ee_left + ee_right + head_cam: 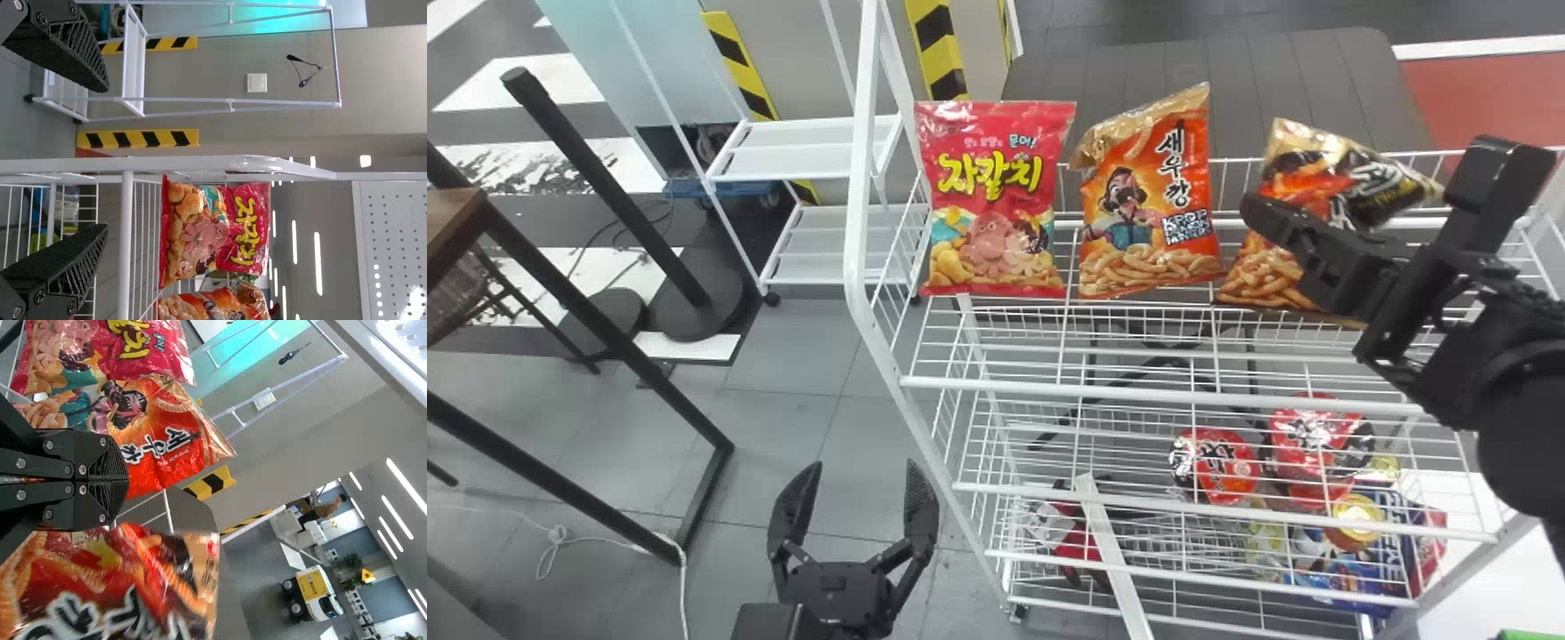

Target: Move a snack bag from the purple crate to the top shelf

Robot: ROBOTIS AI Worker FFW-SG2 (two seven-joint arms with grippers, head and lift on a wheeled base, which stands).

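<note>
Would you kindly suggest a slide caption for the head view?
Three snack bags along the top shelf, the right gripper beside the rightmost bag.

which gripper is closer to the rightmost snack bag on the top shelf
Right: the right gripper is close beside the rightmost snack bag, while the left gripper is well off to its left.

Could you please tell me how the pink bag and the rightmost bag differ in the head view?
Colour: the pink bag is mostly pink, while the rightmost bag mixes orange, black and gold.
Pose: the pink bag stands fairly straight; the rightmost bag's top slants to the right.
Visibility: the pink bag's front is uncovered, whereas the right gripper partly hides the rightmost bag.
Both are on the top shelf.
</note>
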